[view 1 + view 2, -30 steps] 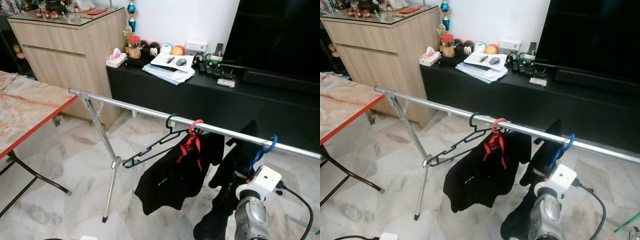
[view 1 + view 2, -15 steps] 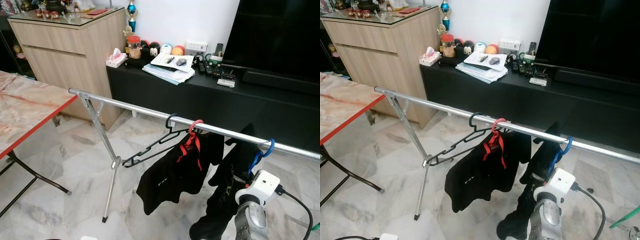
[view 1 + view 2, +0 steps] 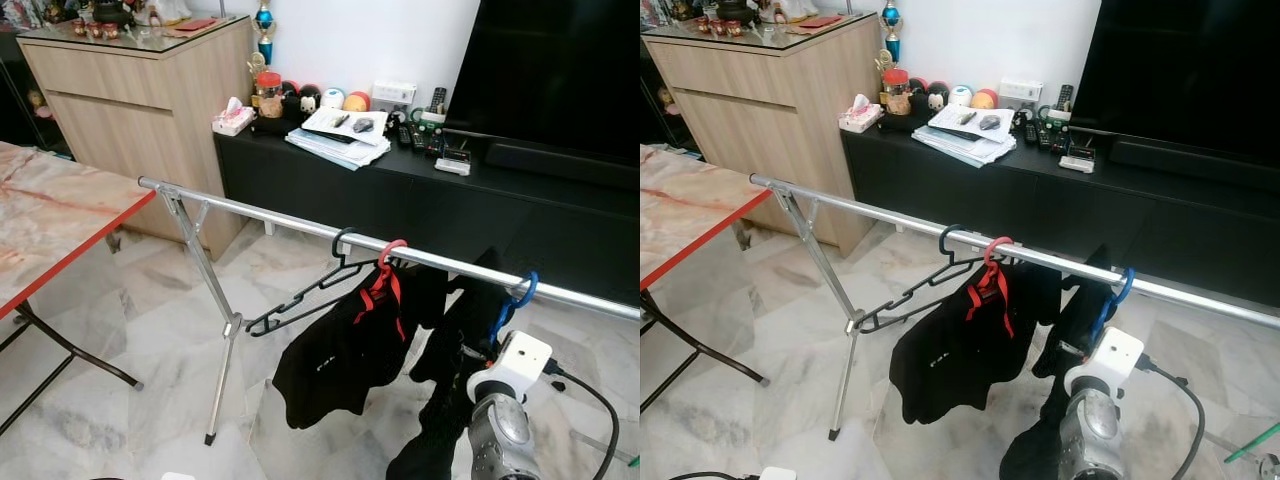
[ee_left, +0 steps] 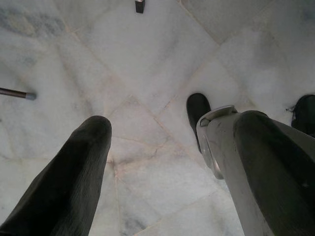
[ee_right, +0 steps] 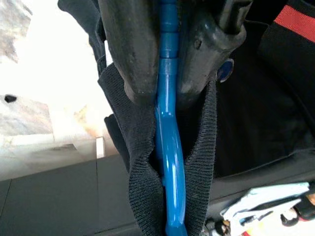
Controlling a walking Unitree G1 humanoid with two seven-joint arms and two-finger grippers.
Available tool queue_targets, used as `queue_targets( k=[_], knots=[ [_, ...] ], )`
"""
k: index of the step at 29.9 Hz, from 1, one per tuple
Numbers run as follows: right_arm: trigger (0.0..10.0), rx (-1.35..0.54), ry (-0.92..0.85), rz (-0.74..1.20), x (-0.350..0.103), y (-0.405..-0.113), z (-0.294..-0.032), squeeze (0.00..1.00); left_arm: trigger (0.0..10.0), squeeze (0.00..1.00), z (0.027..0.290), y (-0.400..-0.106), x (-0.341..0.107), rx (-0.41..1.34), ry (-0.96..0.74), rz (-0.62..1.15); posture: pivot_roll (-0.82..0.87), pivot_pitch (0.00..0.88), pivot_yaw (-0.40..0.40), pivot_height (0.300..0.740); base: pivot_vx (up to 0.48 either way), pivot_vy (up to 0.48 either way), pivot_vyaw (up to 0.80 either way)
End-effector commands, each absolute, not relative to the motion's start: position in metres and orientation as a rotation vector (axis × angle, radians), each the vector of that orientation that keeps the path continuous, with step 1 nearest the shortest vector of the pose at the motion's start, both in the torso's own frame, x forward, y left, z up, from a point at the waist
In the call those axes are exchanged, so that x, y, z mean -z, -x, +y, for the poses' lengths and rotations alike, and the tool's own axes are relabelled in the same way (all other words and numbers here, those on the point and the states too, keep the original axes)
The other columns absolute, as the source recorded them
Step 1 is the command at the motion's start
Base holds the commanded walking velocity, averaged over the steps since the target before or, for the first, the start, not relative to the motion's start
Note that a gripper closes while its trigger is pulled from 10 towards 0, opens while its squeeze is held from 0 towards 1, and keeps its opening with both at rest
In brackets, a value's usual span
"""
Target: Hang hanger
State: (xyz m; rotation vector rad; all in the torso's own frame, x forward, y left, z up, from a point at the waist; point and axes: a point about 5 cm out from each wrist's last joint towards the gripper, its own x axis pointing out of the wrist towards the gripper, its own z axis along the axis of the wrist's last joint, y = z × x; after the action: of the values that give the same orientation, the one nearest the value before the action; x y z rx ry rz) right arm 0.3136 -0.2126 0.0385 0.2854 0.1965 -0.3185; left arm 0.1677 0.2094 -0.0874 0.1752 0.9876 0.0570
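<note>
Right hand (image 5: pixel 167 64) pinches the blue hanger (image 5: pixel 170 162) carrying a black garment (image 3: pixel 455 400), hook at the rail (image 3: pixel 260 213) right of centre frame. Red hanger (image 3: pixel 385 262) and black hanger (image 3: pixel 300 295) hang just left of it; bare rail runs toward upper left. Left hand (image 4: pixel 162 147) spread over the floor (image 4: pixel 147 59).
</note>
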Motion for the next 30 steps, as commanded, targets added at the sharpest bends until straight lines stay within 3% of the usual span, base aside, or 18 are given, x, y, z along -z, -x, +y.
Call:
queue_targets(
  k=[1, 21, 22, 23, 29, 30],
  knots=[
    [10.0, 0.319, -0.271, 0.185, -0.047, -0.321, -0.216, 0.00, 10.0, 0.00, 0.211, -0.160, 0.090, -0.044, -0.200, 1.017, 0.01, 0.035, -0.005, 0.740, 0.000, 0.000, 0.00],
    [10.0, 0.302, -0.298, 0.257, -0.039, -0.320, -0.210, 0.00, 10.0, 0.00, 0.211, -0.160, 0.091, -0.043, -0.200, 1.022, 0.02, 0.046, -0.004, 0.740, 0.000, 0.000, 0.00],
    [10.0, 0.301, -0.299, 0.260, -0.038, -0.320, -0.210, 0.19, 10.0, 0.00, 0.211, -0.160, 0.091, -0.043, -0.200, 1.023, 0.02, 0.046, -0.004, 0.740, 0.000, 0.000, 0.00],
    [10.0, 0.301, -0.300, 0.261, -0.038, -0.320, -0.210, 0.25, 10.0, 0.00, 0.211, -0.160, 0.091, -0.043, -0.201, 1.023, 0.02, 0.046, -0.004, 0.740, 0.000, 0.000, 0.00],
    [10.0, 0.303, -0.303, 0.269, -0.038, -0.320, -0.210, 0.25, 10.0, 0.00, 0.212, -0.160, 0.090, -0.043, -0.202, 1.024, 0.02, 0.047, -0.004, 0.740, 0.000, 0.000, 0.00],
    [10.0, 0.303, -0.304, 0.270, -0.037, -0.320, -0.209, 0.61, 10.0, 0.00, 0.212, -0.160, 0.090, -0.043, -0.202, 1.024, 0.02, 0.047, -0.004, 0.740, 0.000, 0.000, 0.00]
  ],
)
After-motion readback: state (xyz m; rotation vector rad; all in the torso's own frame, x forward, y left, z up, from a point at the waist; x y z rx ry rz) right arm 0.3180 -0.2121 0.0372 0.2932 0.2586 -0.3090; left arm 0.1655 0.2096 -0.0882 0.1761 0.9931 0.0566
